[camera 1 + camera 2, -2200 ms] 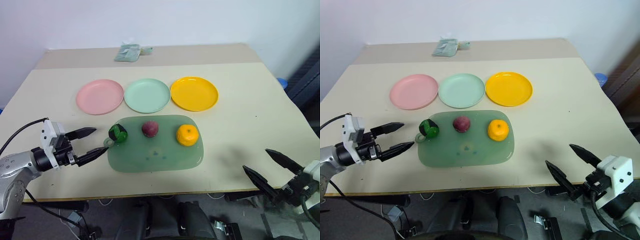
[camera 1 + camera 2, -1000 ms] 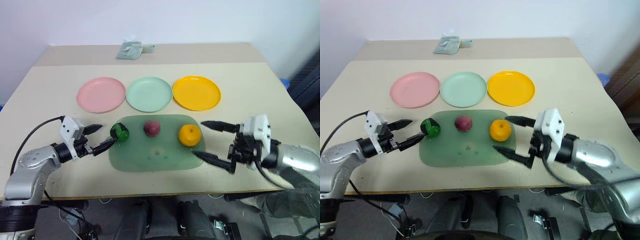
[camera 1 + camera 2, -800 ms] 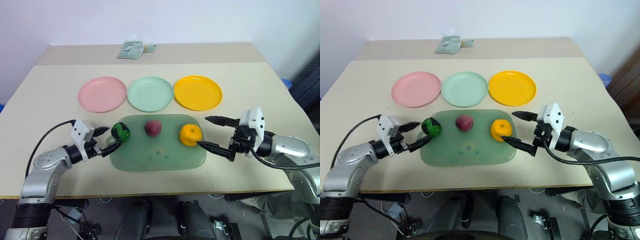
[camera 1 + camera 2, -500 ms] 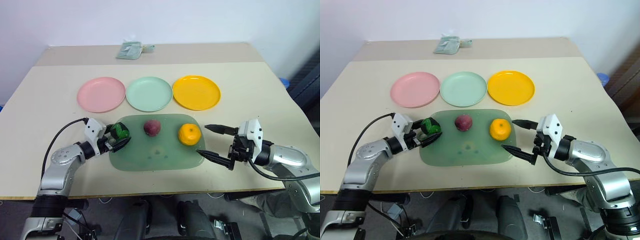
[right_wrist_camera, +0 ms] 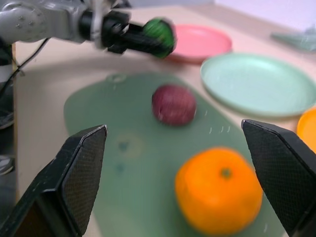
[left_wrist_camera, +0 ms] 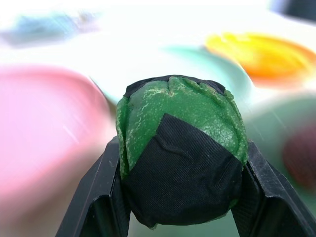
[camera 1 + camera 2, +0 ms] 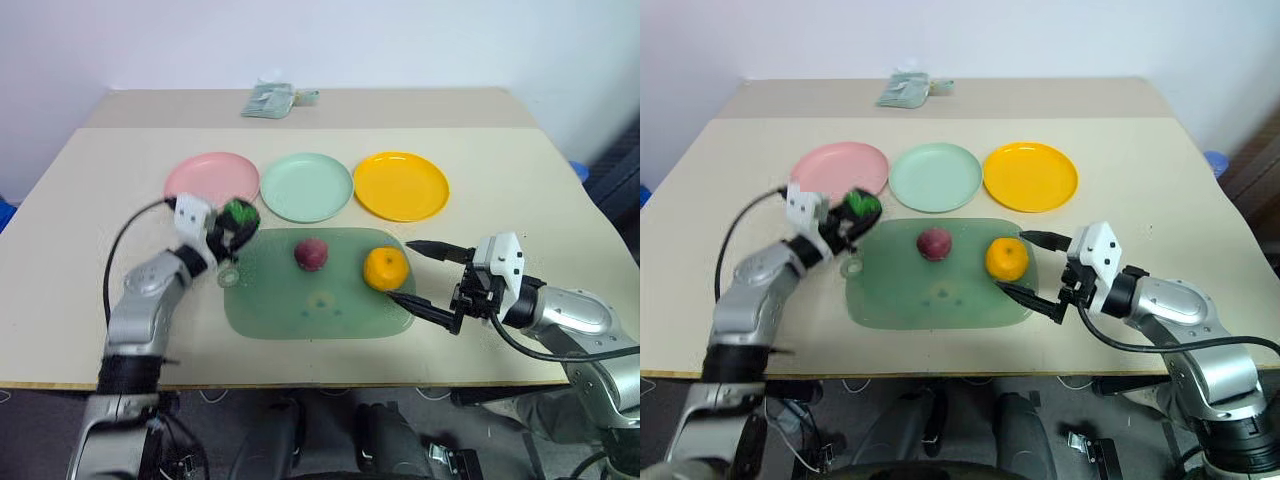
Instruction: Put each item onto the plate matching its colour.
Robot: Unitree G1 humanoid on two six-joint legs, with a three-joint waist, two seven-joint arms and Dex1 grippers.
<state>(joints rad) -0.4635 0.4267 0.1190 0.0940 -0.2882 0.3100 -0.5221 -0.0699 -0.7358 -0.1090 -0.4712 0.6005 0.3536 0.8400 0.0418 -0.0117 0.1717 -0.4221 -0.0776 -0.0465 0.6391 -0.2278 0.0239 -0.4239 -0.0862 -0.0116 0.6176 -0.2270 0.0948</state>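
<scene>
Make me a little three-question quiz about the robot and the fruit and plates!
1. True or false: the left gripper holds the green lump.
2. Which two fruits lie on the tray?
3. The middle plate is: A pink, B mint, C orange.

Key:
1. True; its fingers clamp the lump, lifted off the tray.
2. The plum and the mandarin, which sits by the open right gripper.
3. B, the mint plate, between the pink plate and the orange plate.

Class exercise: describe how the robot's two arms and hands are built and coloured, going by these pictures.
Both arms are silver-grey metal segments with black joints. Each ends in a white boxy wrist block carrying two black, tapered, pointed fingers: the left hand and the right hand. A thin black cable loops along each arm.
</scene>
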